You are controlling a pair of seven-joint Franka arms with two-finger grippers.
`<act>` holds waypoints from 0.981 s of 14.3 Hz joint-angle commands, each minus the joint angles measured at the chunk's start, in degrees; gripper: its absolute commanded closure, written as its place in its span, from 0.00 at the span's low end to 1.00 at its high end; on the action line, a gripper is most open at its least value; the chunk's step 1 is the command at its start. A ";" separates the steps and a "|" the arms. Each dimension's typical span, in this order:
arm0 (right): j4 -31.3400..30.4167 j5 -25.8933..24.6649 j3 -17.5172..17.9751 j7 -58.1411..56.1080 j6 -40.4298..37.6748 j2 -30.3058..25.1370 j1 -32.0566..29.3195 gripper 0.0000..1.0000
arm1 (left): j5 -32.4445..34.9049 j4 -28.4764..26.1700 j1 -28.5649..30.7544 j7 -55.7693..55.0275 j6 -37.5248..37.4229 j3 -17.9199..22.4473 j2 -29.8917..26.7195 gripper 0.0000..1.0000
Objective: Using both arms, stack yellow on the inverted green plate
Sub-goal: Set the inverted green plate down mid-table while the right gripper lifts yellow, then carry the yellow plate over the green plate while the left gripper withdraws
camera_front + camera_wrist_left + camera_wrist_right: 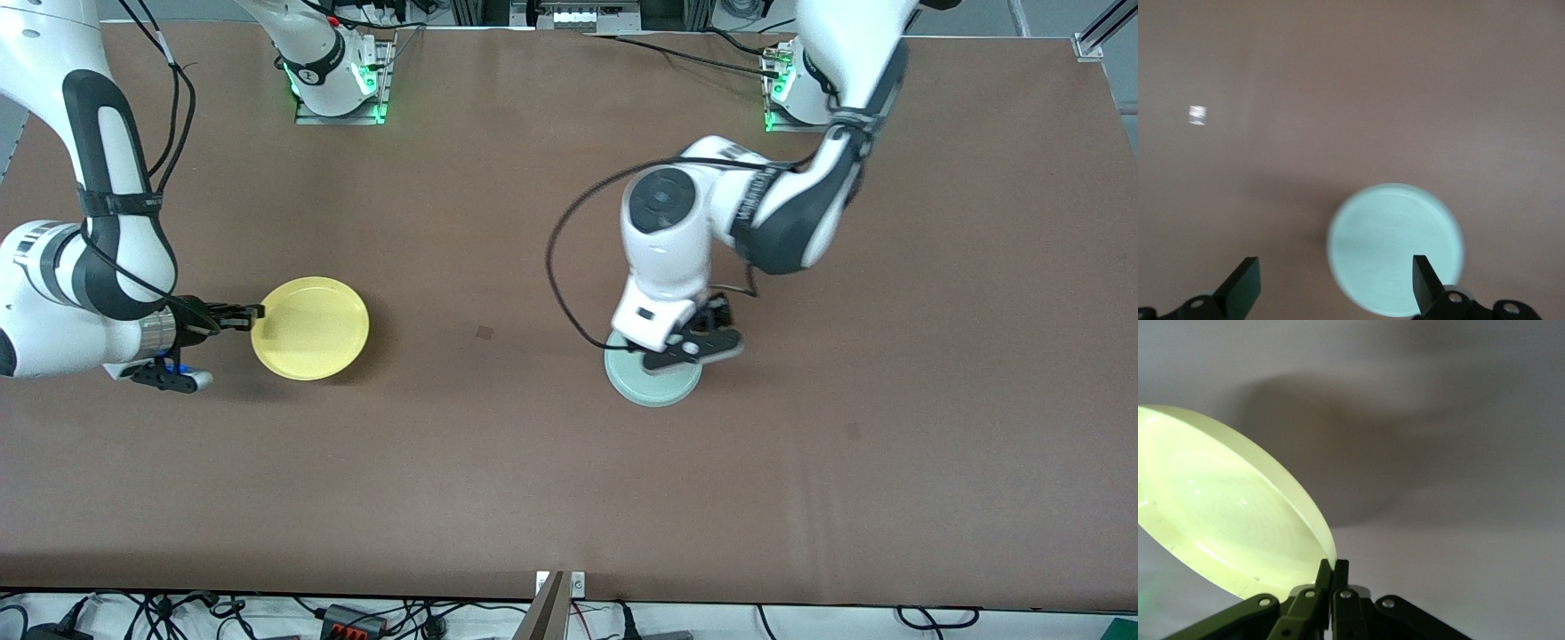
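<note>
Even overhead light; round pale mint-green plate motion-blurred, translucent pale yellow plastic plate glowing, shadowing the brown table.

The yellow plate looks like smooth, glossy, slightly translucent plastic. The green plate is smooth, with a duller sheen. The table has a matt brown covering. Both arms' shells are glossy white plastic with black bands.

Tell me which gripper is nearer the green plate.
Left. The left gripper hangs open right over the green plate; the right gripper is at the right arm's end of the table, shut on the yellow plate's rim.
</note>
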 commanded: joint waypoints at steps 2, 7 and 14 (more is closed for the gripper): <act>4.91 4.46 -0.09 9.81 -0.79 3.63 7.42 1.00 | -1.55 -3.21 7.22 18.30 -5.21 -0.72 -4.94 0.00; 14.22 11.84 -0.09 28.79 0.87 9.52 19.73 1.00 | -11.19 -6.37 17.60 35.72 -6.69 -0.90 -11.27 0.00; 16.09 22.75 -0.09 34.90 18.33 13.39 31.42 1.00 | -13.68 -6.29 22.70 42.59 -14.61 -0.81 -19.11 0.00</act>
